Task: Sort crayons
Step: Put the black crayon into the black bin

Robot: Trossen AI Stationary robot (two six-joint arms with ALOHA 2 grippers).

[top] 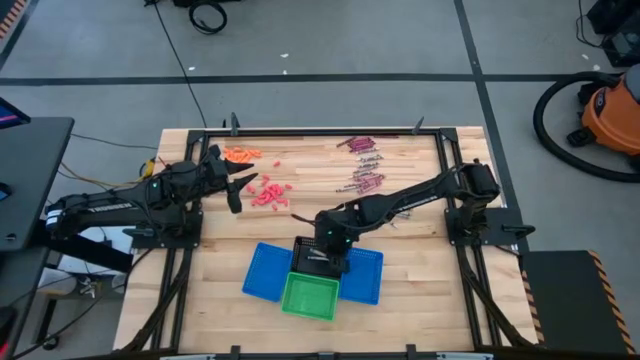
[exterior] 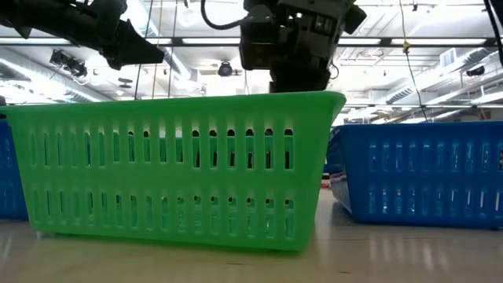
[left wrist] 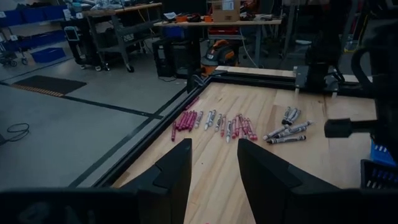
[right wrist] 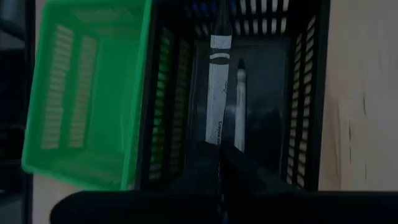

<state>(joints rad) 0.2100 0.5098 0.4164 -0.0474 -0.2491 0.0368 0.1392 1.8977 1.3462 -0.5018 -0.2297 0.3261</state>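
Observation:
My right gripper (right wrist: 219, 155) hangs over the black basket (right wrist: 305, 93) and is shut on a silvery-grey crayon (right wrist: 217, 87). Another pale crayon (right wrist: 240, 106) lies on that basket's floor. The green basket (top: 310, 297) stands just in front, between two blue baskets (top: 265, 272). On the table lie loose crayons: an orange heap (top: 240, 153), a red heap (top: 268, 192), and maroon and grey ones (top: 362, 165) at the far right. My left gripper (top: 235, 190) hovers open beside the red heap, with nothing between its fingers (left wrist: 180, 168). My right gripper pinches the grey crayon by its near end (right wrist: 214, 138) between its two fingers. The fingers slant down from the table's far right side. The crayon sticks out ahead of the fingertips, in line with them, over the inside of the black basket.
In the low view the green basket (exterior: 173, 169) fills the foreground, with a blue basket (exterior: 424, 173) to its right. Black frame rails (top: 320, 132) run along the table's edges. Bare wood lies between the crayon heaps and the baskets.

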